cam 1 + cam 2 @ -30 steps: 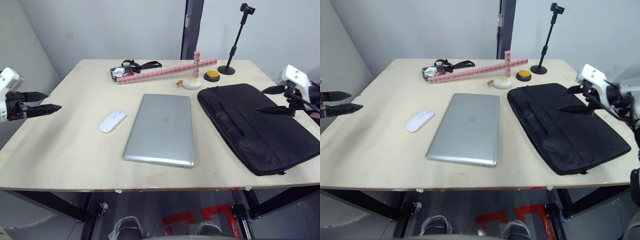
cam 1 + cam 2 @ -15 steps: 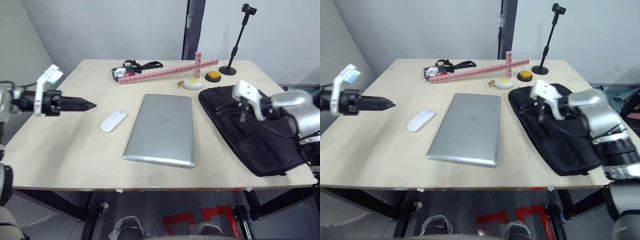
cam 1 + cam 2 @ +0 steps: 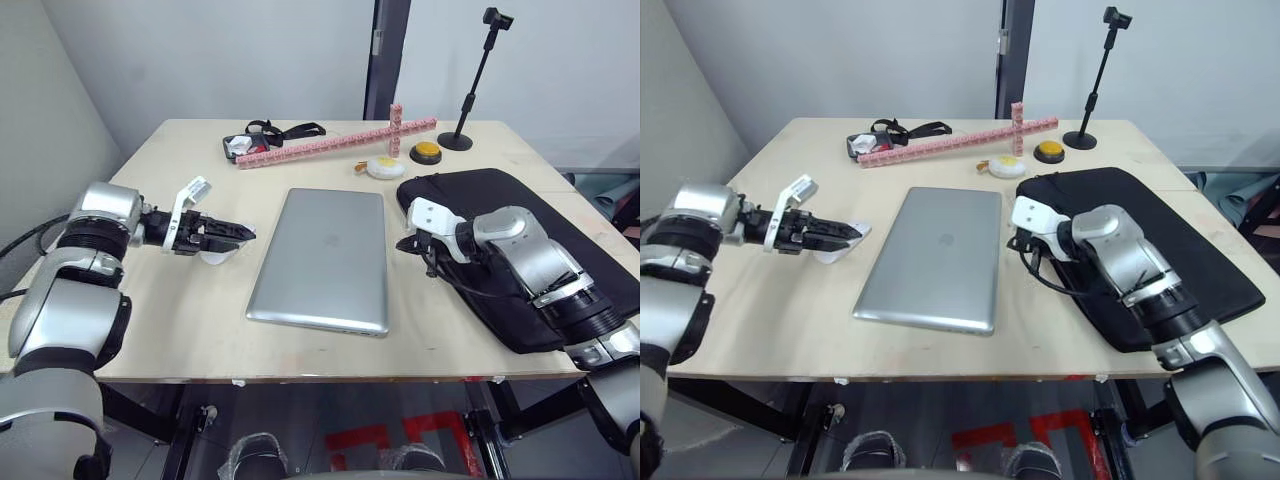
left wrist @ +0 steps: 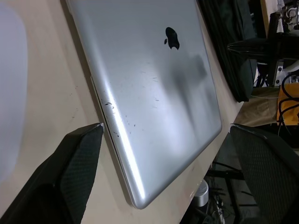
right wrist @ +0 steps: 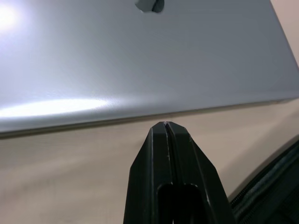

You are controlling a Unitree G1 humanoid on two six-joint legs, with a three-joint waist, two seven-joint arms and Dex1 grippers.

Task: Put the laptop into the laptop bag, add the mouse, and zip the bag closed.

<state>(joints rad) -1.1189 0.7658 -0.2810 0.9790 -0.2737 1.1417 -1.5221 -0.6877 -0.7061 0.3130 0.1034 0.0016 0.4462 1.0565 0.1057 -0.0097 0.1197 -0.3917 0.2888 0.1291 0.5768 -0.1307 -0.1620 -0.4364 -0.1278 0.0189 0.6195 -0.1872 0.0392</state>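
The silver laptop (image 3: 320, 260) lies shut in the middle of the table. To its right lies the black laptop bag (image 3: 510, 195), flat. The white mouse (image 3: 214, 258) sits left of the laptop, partly hidden under my left gripper (image 3: 236, 233). That gripper is open and points toward the laptop. In the left wrist view the mouse (image 4: 9, 93) lies outside the fingers, and the laptop's (image 4: 154, 84) left edge lies between them. My right gripper (image 5: 166, 127) is shut on nothing. It hovers low over the bare table strip between the laptop's right edge and the bag (image 5: 275, 186).
At the back of the table (image 3: 150, 330) lie a pink block stick (image 3: 330, 142), a black strap bundle (image 3: 270, 130), a white plush egg (image 3: 383, 166), a yellow button (image 3: 427, 150) and a black camera stand (image 3: 470, 100).
Both arms swung in from the sides. My left gripper came down over the mouse. My right gripper shut and moved from above the bag to the laptop's right edge.
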